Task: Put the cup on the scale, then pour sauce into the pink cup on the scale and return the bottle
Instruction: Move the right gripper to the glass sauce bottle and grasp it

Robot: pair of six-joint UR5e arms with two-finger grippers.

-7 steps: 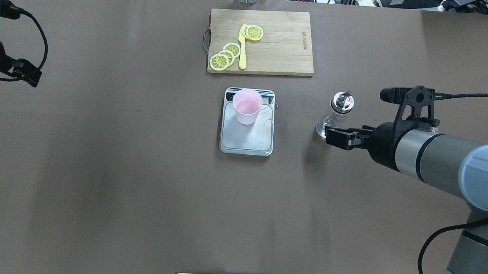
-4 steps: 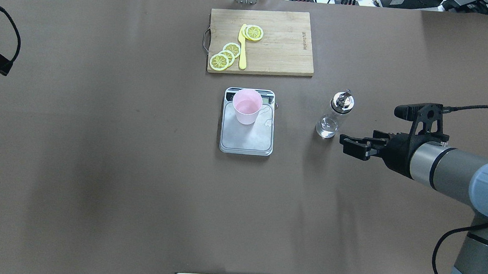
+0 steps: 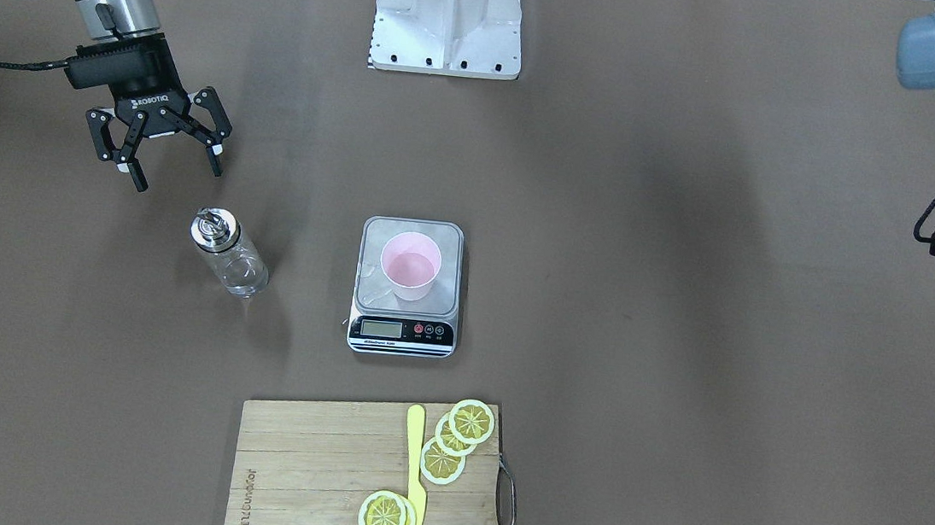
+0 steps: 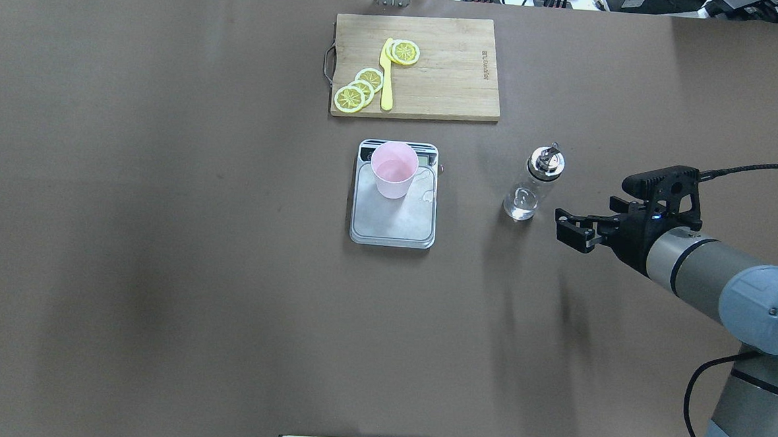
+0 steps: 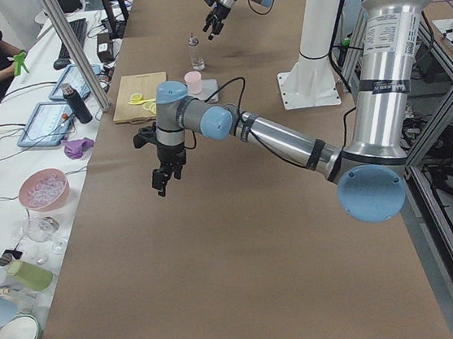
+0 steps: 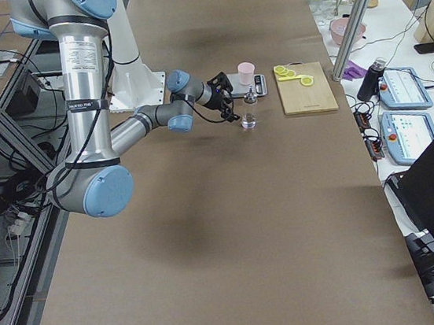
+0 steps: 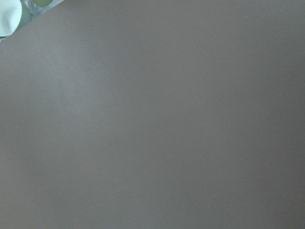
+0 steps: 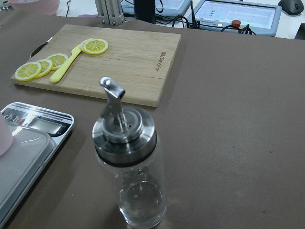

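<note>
The right gripper (image 3: pixel 178 175) hangs over the bench (image 4: pixel 156 265) with its fingers spread wide and empty, near the bottle (image 4: pixel 533 185) but apart from it. The bottle stands upright beside the scale (image 4: pixel 393 227), which carries the cup (image 4: pixel 393 170). Beyond them lies a cutting board (image 4: pixel 452 74). Off to the side, the left gripper (image 5: pixel 163 185) is wide open.

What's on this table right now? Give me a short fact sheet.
cup: pink, upright on the scale
scale: mid-table, display facing the cutting board
bottle: upright beside the scale, not held
right pincer: open, empty, close to the bottle, not touching
cutting board: holds lemon slices and a yellow knife
</note>
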